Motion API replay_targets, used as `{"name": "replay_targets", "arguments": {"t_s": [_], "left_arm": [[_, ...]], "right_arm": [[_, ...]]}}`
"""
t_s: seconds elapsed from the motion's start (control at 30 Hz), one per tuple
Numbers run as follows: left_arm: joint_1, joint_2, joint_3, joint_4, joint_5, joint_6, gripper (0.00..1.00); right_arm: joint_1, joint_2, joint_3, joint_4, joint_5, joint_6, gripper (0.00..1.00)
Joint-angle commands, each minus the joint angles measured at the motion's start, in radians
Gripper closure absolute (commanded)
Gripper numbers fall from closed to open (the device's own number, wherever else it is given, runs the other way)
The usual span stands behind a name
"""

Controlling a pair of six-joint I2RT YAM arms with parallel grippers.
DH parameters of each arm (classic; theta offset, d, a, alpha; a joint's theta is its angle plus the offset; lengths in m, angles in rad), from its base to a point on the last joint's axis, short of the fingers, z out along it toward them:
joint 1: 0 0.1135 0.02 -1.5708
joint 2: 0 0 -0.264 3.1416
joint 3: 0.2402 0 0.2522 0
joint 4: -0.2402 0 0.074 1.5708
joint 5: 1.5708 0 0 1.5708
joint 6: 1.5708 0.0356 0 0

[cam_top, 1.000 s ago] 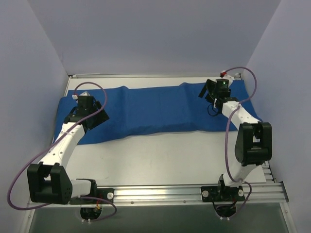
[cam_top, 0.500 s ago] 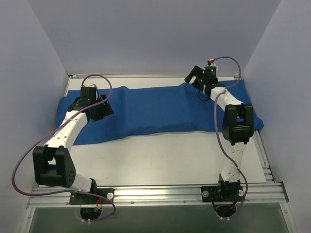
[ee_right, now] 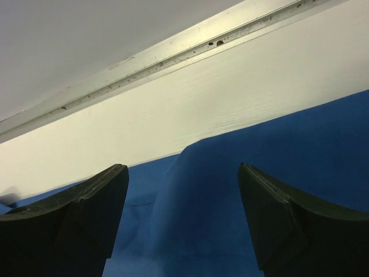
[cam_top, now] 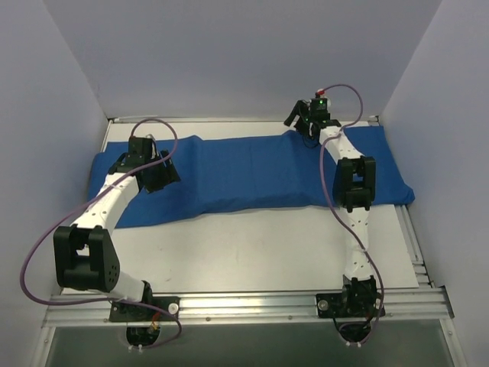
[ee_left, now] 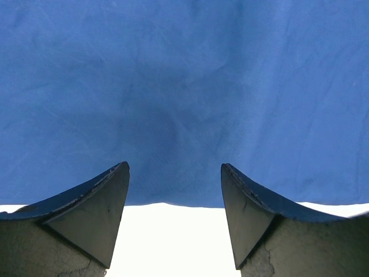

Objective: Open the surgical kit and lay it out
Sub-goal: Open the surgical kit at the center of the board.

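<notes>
Item: blue cloth wrap [cam_top: 252, 172]. It lies on the white table [cam_top: 252, 245] as a long band running from the left side to the right. Its near edge slants and its surface is lightly creased. The cloth is closed over itself, and what lies beneath it cannot be told.

Left gripper [cam_top: 162, 174]: positioned over the left end of the wrap and pointed toward the wrap's middle. In the left wrist view the left gripper [ee_left: 173, 167] stands with jaws wide apart and nothing between them. The wrap [ee_left: 184, 86] fills the upper part of that view, and its edge crosses between the fingers, just short of the fingertips, with bare table on the near side. Contact with the cloth cannot be confirmed.

Right gripper [cam_top: 295, 118]: positioned at the far edge of the wrap, toward its right end, on an arm stretched across the cloth. In the right wrist view the right gripper [ee_right: 181, 167] also has its jaws spread wide and holds nothing. A raised fold of the wrap [ee_right: 259, 190] sits between and beyond the fingers. Past the wrap's far edge come a strip of bare table, then a metal rail [ee_right: 173, 57].
</notes>
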Motion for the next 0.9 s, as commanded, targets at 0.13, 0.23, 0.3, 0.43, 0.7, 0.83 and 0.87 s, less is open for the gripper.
{"name": "replay_targets", "arguments": {"t_s": [0.13,0.23,0.3,0.43,0.7,0.83,0.87], "left_arm": [[0.003,-0.013,-0.001,0.003,0.018,-0.008,0.27],[0.005,-0.010,0.002,0.005,0.018,-0.009,0.27],[0.003,-0.012,0.003,0.005,0.016,-0.011,0.27],[0.003,-0.013,0.003,-0.002,0.009,-0.006,0.26],[0.005,-0.023,-0.003,-0.005,0.004,-0.009,0.27],[0.005,-0.020,0.009,-0.008,0.010,-0.014,0.26],[0.005,-0.020,0.012,-0.008,0.010,-0.014,0.27]], "right_arm": [[0.025,0.057,0.116,-0.107,-0.023,0.006,0.25],[0.025,0.073,0.117,-0.109,-0.043,0.019,0.29],[0.025,0.084,0.117,-0.107,-0.055,0.029,0.32],[0.023,0.099,0.126,-0.089,-0.104,0.057,0.47],[0.023,0.104,0.154,-0.119,-0.126,0.034,0.81],[0.016,0.081,0.155,-0.115,-0.118,0.022,0.98],[0.014,0.072,0.162,-0.115,-0.117,0.020,1.00]]}}
